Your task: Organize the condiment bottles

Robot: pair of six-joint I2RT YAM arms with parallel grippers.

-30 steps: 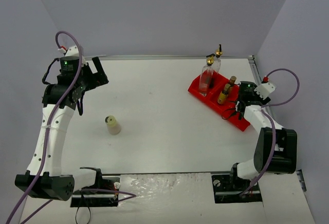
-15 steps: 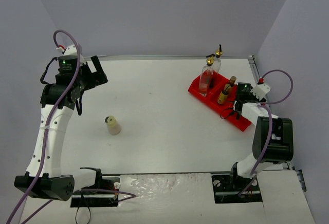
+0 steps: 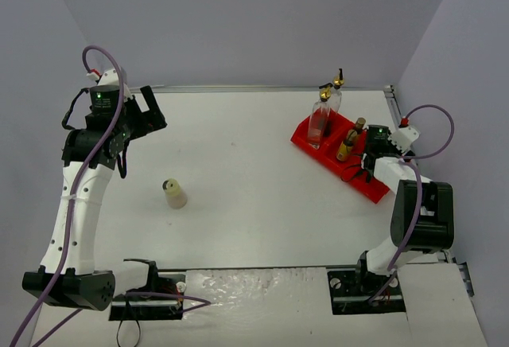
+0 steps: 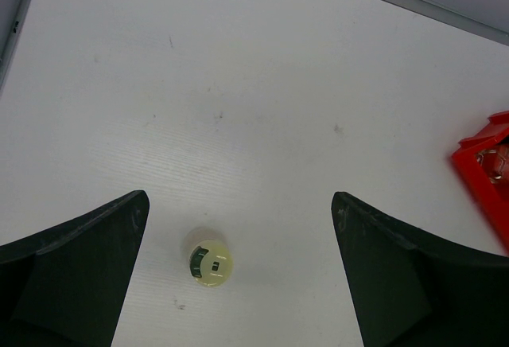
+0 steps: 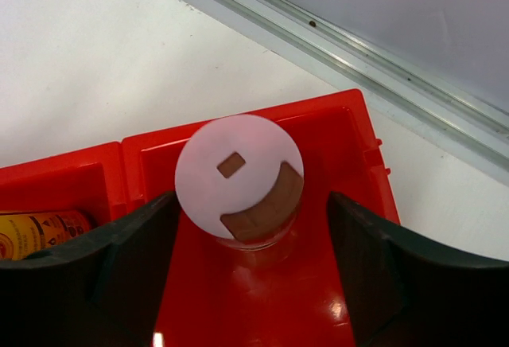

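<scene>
Right pincer, parted, straddles pink bottle seated in tray; likely sorted there. Left pincer, wide and empty, overlooks cream bottle.

From overhead, the right hand hides the pink bottle. An amber bottle and the red tray are cut off at frame edges.

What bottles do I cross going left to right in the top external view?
squat cream bottle, alone on the white table → tall clear glass bottle with gold spout → second tall glass bottle, farther back → nearer amber-yellow dark-capped bottle → farther amber bottle; the last four stand in the red compartmented tray.
</scene>
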